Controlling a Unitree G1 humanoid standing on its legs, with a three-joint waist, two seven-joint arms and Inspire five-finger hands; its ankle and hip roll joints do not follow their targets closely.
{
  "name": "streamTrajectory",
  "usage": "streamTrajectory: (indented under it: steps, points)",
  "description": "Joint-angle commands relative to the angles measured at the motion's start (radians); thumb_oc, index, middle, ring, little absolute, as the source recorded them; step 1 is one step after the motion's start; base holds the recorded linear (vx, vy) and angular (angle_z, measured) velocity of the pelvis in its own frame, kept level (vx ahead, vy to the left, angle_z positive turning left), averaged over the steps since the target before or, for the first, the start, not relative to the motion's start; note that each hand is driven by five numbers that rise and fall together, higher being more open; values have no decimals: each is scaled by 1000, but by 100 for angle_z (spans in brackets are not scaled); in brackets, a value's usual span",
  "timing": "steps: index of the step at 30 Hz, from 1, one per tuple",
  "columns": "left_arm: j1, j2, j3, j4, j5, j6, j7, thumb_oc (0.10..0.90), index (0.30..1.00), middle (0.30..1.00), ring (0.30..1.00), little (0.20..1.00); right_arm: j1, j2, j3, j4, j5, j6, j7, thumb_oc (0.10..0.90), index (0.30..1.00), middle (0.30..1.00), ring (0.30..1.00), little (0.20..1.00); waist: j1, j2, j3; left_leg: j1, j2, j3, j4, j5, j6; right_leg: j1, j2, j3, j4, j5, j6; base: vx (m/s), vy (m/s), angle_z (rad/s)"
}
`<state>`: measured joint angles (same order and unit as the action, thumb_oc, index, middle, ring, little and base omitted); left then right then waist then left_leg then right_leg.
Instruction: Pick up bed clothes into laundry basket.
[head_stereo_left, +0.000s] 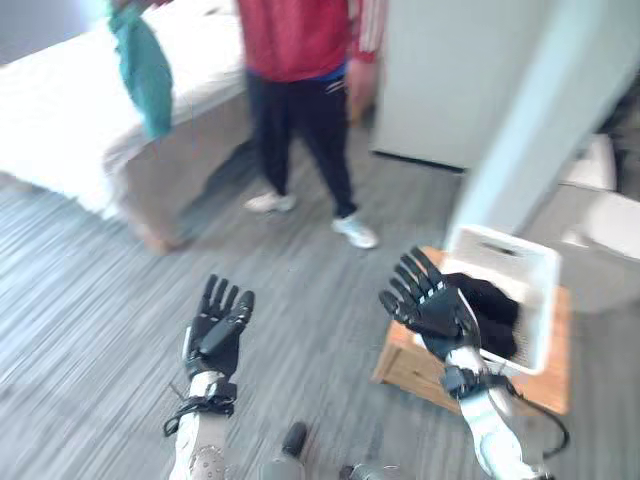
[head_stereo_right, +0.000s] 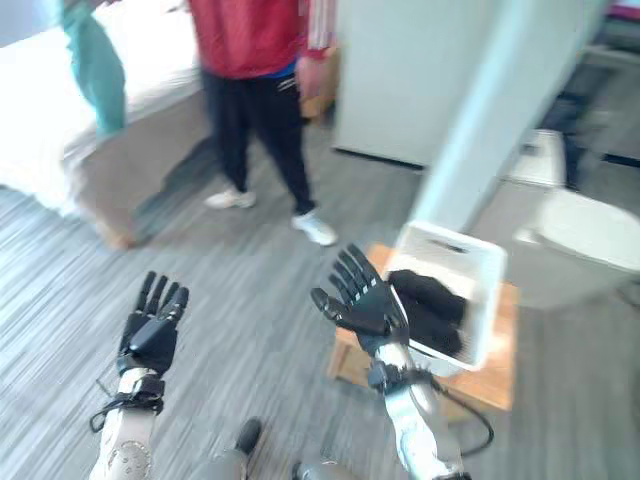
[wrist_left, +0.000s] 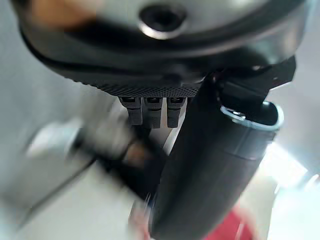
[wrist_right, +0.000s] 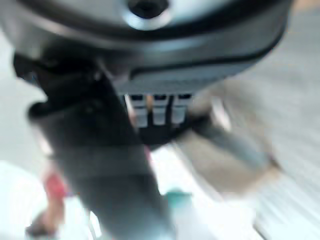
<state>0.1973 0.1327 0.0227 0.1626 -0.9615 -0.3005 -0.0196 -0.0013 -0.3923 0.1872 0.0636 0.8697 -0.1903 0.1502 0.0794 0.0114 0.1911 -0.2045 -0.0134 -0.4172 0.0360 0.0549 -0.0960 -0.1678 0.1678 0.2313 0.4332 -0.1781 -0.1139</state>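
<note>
Above the floor, the left hand (head_stereo_left: 218, 330) and right hand (head_stereo_left: 430, 305) are open and empty, so next must come grabbing the green cloth (head_stereo_left: 143, 65) for the basket (head_stereo_left: 530, 275).

Home bedroom, white-sheeted bed (head_stereo_left: 70, 110) along the far left, grey wood-grain floor (head_stereo_left: 100, 280), white laundry basket (head_stereo_left: 525, 265) holding dark clothes on a low wooden stand (head_stereo_left: 405, 365), person (head_stereo_left: 300, 60) standing beside the bed

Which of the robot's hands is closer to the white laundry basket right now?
Right. The right hand is raised open beside the laundry basket, overlapping its near edge; the left hand, also open, is out over the floor, well apart.
</note>
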Motion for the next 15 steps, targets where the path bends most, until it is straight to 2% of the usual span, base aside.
streamTrajectory:
  steps: [1, 2, 3, 4, 5, 6, 7, 9, 10, 13, 15]
  points:
    - [-45, 28, -28, -95, 39, -56, -57, 800, 900, 900, 900, 900, 13, 18, -49, -176, -4, -78, 44, 800, 900, 900, 900, 900, -79, -80, -5, -28, 17, 372, 171, -24, 17, 216, -104, -40, -330, 2, 128, -525, -53, 229]
    - [-19, 30, -30, -100, 43, -39, -68, 800, 900, 900, 900, 900, 32, 28, -52, -189, 19, -80, 39, 800, 900, 900, 900, 900, -92, -98, -9, 9, 40, 434, 254, -100, 28, 199, -150, -106, -356, 23, 128, -305, 0, 181]
    - [-10, 33, -37, -115, 45, -32, -73, 800, 900, 900, 900, 900, 50, 40, -58, -200, 37, -82, 42, 800, 900, 900, 900, 900, -107, -97, -18, 37, 54, 449, 273, -121, 27, 194, -167, -145, -368, 32, 129, -421, 45, 204]
    - [-10, 42, -57, -109, 55, -22, -75, 800, 900, 900, 900, 900, 93, 65, -68, -202, 58, -86, 50, 800, 900, 900, 900, 900, -132, -82, -34, 130, 103, 485, 234, -135, 15, 184, -186, -222, -365, 31, 136, -207, 55, 148]
    - [-10, 42, -57, -109, 55, -22, -75, 800, 900, 900, 900, 900, 93, 65, -68, -202, 58, -86, 50, 800, 900, 900, 900, 900, -134, -83, -36, 129, 102, 484, 230, -132, 15, 182, -187, -223, -366, 33, 136, -154, 90, 135]
    - [-15, 44, -76, -106, 52, -19, -78, 800, 900, 900, 900, 900, 124, 81, -74, -201, 57, -92, 47, 800, 900, 900, 900, 900, -151, -65, -47, 187, 117, 503, 167, -148, 9, 179, -194, -268, -359, 22, 144, -38, 43, 134]
    - [-15, 44, -76, -106, 52, -19, -78, 800, 900, 900, 900, 900, 124, 81, -74, -202, 56, -92, 47, 800, 900, 900, 900, 900, -152, -66, -49, 186, 116, 502, 163, -144, 9, 177, -194, -269, -361, 24, 144, -49, 78, 122]
    - [-18, 35, -101, -109, 46, -7, -85, 800, 900, 900, 900, 900, 157, 96, -86, -197, 57, -91, 43, 800, 900, 900, 900, 900, -172, -24, -75, 231, 106, 510, 11, -126, 9, 179, -189, -321, -362, 20, 155, -16, 152, 96]
    - [-18, 35, -120, -113, 54, -1, -83, 800, 900, 900, 900, 900, 167, 107, -82, -184, 55, -89, 36, 800, 900, 900, 900, 900, -172, -13, -81, 234, 88, 469, -20, -120, 17, 176, -192, -325, -356, 23, 161, -13, 163, 66]
    - [0, 55, -126, -129, 76, 8, -88, 800, 900, 900, 900, 900, 175, 128, -88, -167, 71, -93, 19, 800, 900, 900, 900, 900, -176, -14, -86, 226, 74, 448, 1, -126, 23, 187, -204, -312, -371, 41, 169, 1, 92, 28]
    - [30, 67, -126, -137, 103, 17, -87, 800, 900, 900, 900, 900, 167, 140, -63, -152, 63, -82, 23, 800, 900, 900, 900, 900, -155, -15, -92, 235, 63, 458, -6, -130, 38, 204, -219, -301, -385, 51, 177, 36, 101, -14]
